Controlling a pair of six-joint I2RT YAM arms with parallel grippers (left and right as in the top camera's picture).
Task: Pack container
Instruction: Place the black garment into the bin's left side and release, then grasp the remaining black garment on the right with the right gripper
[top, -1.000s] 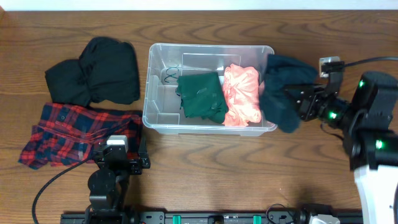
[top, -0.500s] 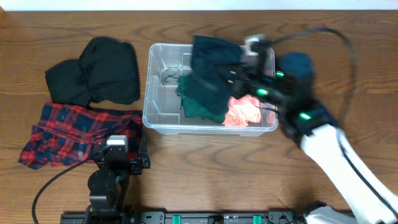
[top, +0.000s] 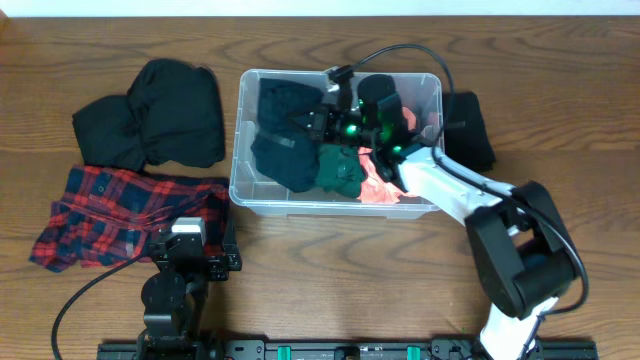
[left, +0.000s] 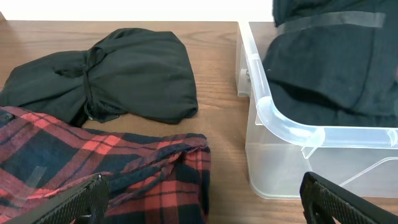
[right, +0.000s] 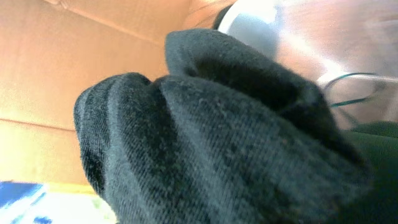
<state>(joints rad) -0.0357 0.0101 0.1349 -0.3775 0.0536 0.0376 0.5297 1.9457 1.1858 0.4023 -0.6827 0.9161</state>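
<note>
Wooden table (top: 560, 60), brown grain, seen from above and from both wrists.

Item 1. Right gripper (top: 315, 120): reaches in over the right wall of the container. Its jaws are buried in cloth in the wrist view, so I cannot tell whether they pinch or have parted.

Item 2. Dark garment (top: 280, 150): touches the right gripper, fills the right wrist view (right: 205, 143) and lies bunched in the left part of the bin, mounded to about the rim.

Item 3. Container (top: 236, 180): clear bin, directly beneath the right gripper. It also holds a green garment (top: 340, 170) at centre and an orange garment (top: 380, 190) towards the right.

Item 4. Left gripper (left: 208, 205): low near the table edge, fingers spread wide with nothing between them; the container's corner (left: 273, 118) is just ahead to its right.

Item 5. Unpacked: black garment (top: 160, 115) and red plaid shirt (top: 110, 215), left of the bin; another dark piece (top: 470, 130) just beside its right wall.

Step judged: setting the dark garment down. To do it well, lower it fully into the free left section, let go only once the cloth rests below the rim, and lift straight up so that no fold trails over the wall.
</note>
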